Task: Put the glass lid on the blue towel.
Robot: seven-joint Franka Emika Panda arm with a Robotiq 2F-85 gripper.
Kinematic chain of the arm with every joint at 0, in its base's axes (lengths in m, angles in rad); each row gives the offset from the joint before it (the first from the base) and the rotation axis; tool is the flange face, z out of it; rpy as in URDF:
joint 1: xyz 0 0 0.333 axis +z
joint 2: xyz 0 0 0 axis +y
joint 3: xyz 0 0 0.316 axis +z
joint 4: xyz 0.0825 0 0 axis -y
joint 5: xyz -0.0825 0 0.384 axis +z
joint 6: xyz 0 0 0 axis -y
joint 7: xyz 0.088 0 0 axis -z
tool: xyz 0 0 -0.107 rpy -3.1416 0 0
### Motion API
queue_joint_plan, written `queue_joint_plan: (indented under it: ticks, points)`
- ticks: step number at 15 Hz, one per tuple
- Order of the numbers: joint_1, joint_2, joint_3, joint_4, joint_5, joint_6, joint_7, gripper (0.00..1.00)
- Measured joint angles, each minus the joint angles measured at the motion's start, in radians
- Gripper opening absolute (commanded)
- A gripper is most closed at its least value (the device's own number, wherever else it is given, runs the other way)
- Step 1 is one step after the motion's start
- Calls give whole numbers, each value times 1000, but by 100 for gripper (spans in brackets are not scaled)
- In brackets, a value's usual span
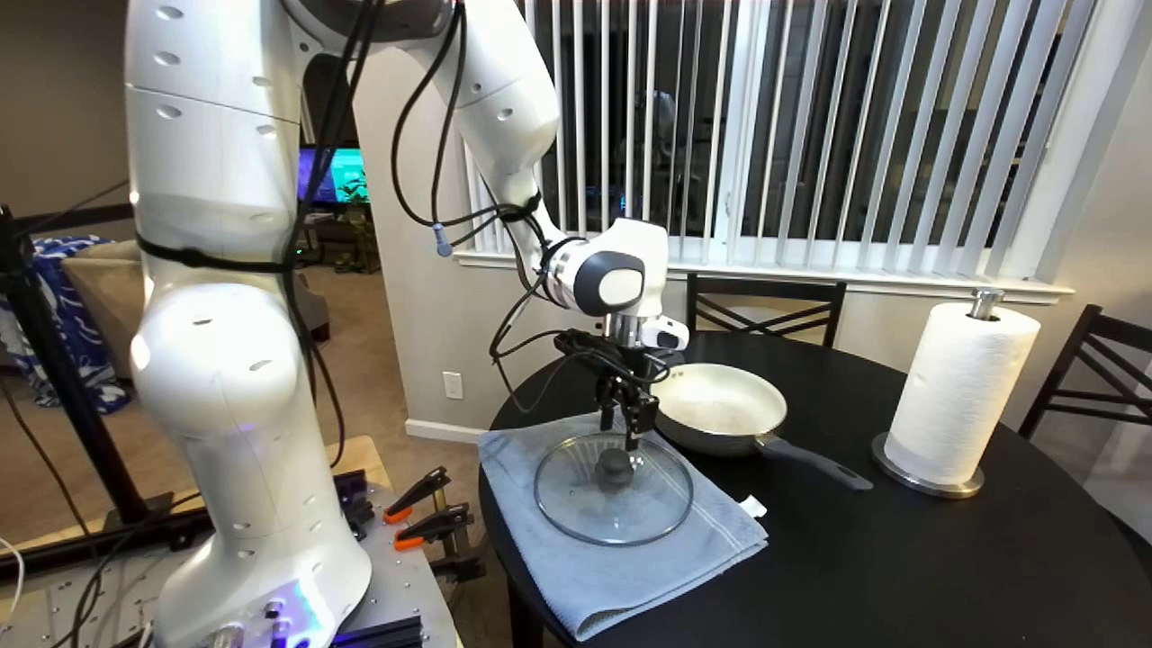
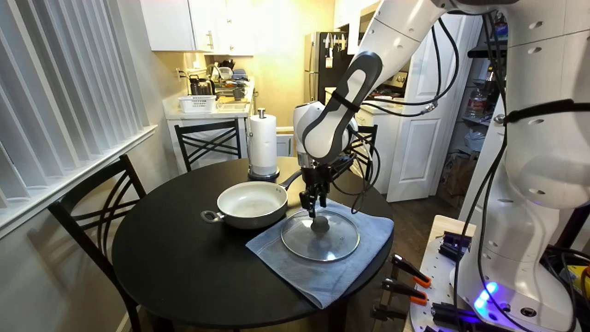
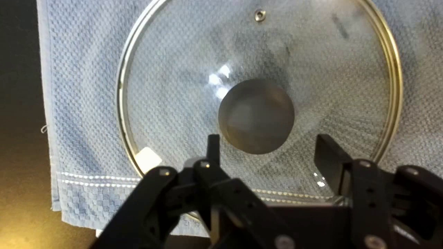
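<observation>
The glass lid (image 1: 621,508) lies on the blue towel (image 1: 612,585), lower centre in an exterior view. Low in the wrist view, the gripper (image 3: 267,140) holds 2 fingers (image 3: 214,148) apart, empty. Placement looks done; a slow, straight rise should clear the knob (image 3: 256,116).

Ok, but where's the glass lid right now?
In an exterior view, the glass lid lies on the blue towel, right of the cream pan, with the open tool close to its dark knob.

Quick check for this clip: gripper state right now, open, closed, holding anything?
Gripper: open, holding nothing; the glass lid lies on the blue towel.
</observation>
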Motion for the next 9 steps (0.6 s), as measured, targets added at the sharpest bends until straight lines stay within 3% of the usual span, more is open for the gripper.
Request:
queue_joint_plan:
  ticks: [9]
  points:
    - [0, 0, -9, 44, -1, -2, 0, 100]
